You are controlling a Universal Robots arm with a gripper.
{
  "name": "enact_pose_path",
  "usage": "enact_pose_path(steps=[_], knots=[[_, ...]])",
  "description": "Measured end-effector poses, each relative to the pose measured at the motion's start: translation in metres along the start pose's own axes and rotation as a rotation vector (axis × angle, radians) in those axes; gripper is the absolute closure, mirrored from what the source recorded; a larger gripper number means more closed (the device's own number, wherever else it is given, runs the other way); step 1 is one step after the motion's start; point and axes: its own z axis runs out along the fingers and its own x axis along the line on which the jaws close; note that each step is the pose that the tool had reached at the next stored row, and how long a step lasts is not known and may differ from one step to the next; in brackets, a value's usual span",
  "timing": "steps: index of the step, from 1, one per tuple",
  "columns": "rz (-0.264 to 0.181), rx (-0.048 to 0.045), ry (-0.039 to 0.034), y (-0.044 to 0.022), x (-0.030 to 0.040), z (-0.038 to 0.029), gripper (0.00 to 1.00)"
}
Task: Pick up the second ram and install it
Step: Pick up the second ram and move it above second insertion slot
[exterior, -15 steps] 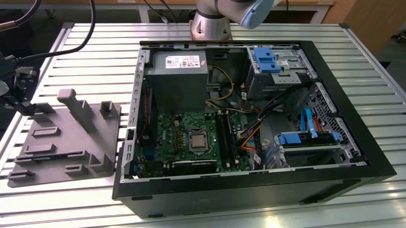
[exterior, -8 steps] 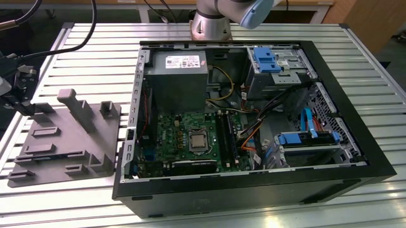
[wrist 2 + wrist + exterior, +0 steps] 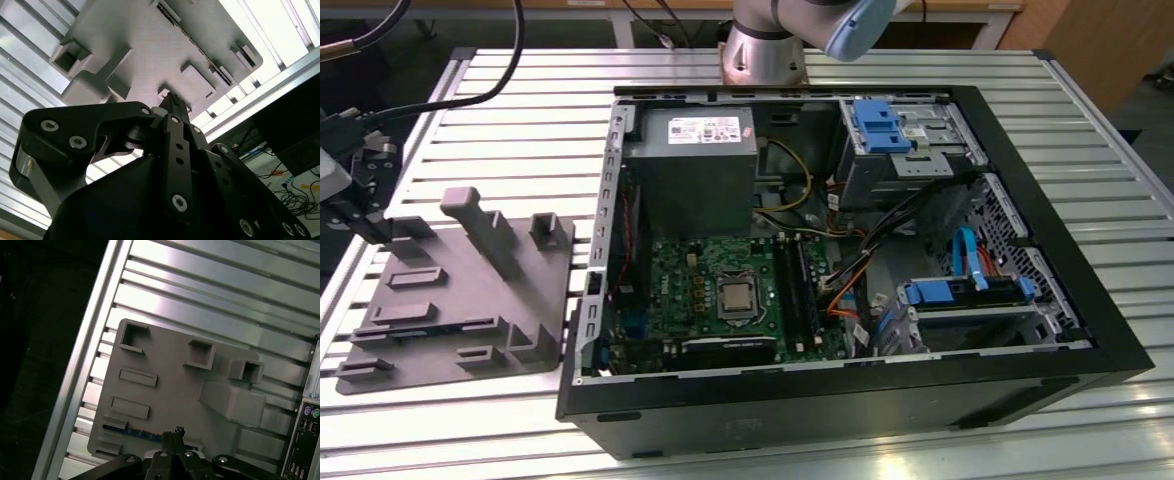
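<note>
My fingers (image 3: 174,434), drawn narrow and holding nothing, hang over the second ram (image 3: 131,431) lying in the gray fixture (image 3: 170,380) on the desk (image 3: 210,280), beside the open computer case (image 3: 854,410).

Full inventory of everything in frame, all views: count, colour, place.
second ram: one, blue, lying in the fixture plate
fixture plate: one, grey, on the table, to the exterior view's left of the case
computer case: one, black, open, mid-table
motherboard: one, green, inside the case
processor: one, silver, on the motherboard
memory slots: black, beside the processor, count unclear
power supply: one, grey, inside the case
table: one, silver, slatted
cables: several, mixed colours, inside the case
arm: one, silver-grey, behind the case
gripper: one, black, shut, over the fixture plate near the second ram
</note>
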Motion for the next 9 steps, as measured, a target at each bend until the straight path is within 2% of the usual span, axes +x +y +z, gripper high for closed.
enact_pose_path(steps=[9], knots=[[-0.067, -0.0016, 0.0030, 0.0000, 0.0000, 0.0000, 0.89]])
